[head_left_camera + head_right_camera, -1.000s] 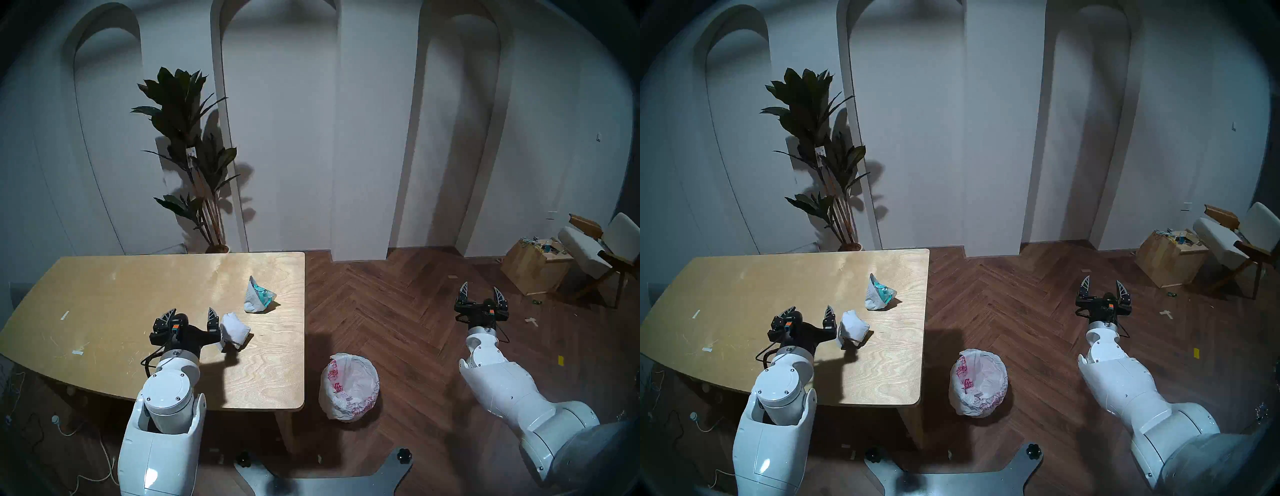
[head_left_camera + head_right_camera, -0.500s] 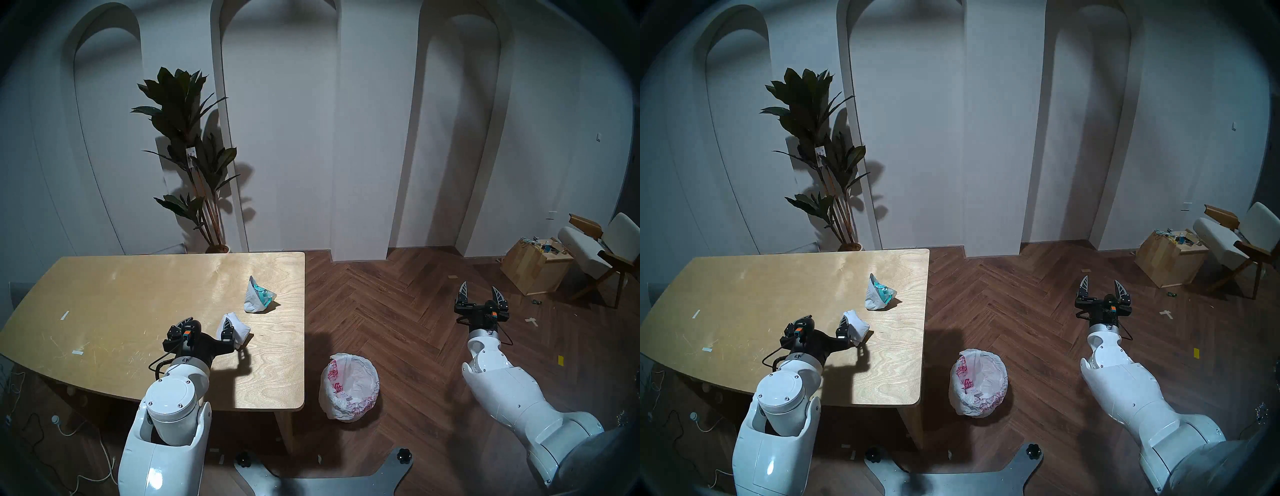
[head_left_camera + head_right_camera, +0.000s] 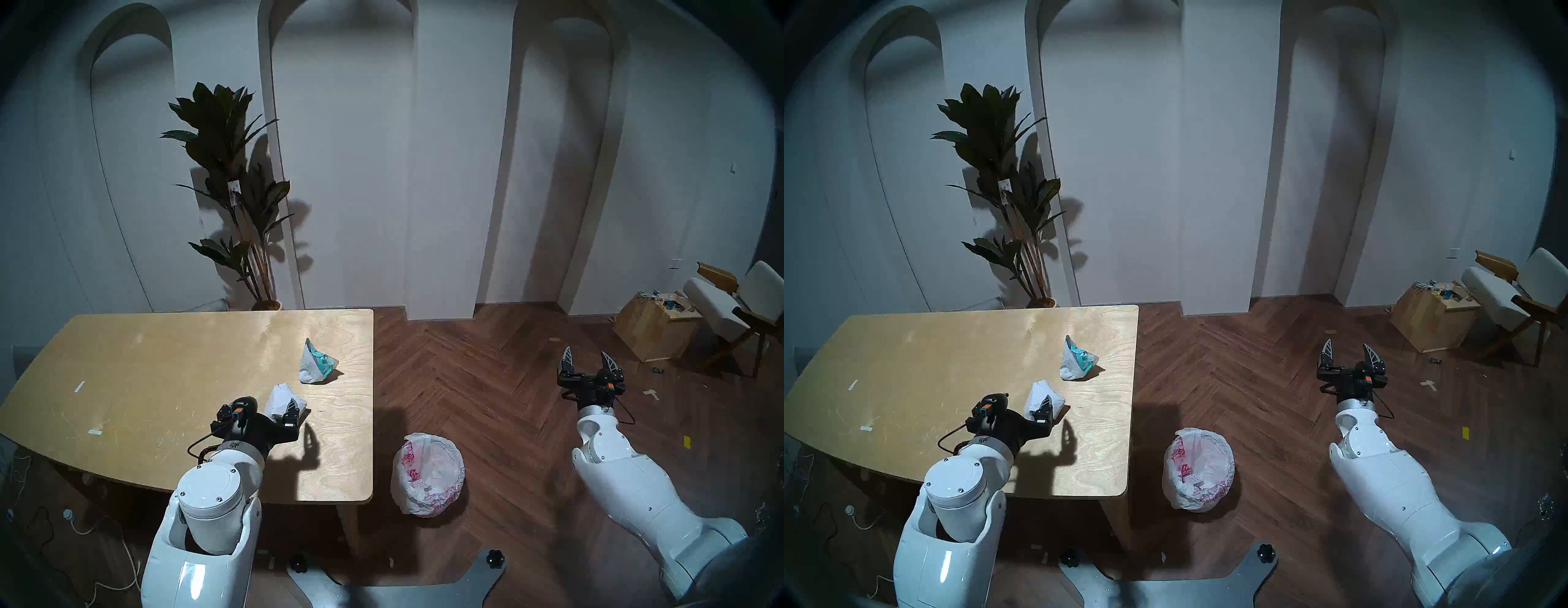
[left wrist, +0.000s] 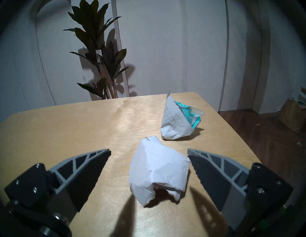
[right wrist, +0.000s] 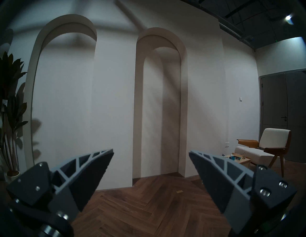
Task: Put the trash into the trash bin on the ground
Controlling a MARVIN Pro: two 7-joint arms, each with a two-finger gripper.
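Now the left gripper (image 4: 149,154) stands with its jaws spread wide and empty, one finger on each side of the crumpled paper wad (image 4: 159,170), touching neither side as far as the wrist view shows; that straddle looks like the set-up for a pinch across the wad's narrow width. The wad lies on the table (image 3: 169,352), and everything else sits relative to it: its long axis runs away from the gripper toward the far table edge, its ragged, open end nearest the wrist. Just beyond the wad and slightly to its right stands the crumpled wrapper with teal print (image 4: 178,120), its peak pointing up. Right of the wad, down on the floor past the table edge, is the trash bin (image 3: 428,471), mouth upward. Well right of the wad, the right gripper (image 3: 587,361) hangs over bare floor, jaws parted and holding nothing, probably kept clear.
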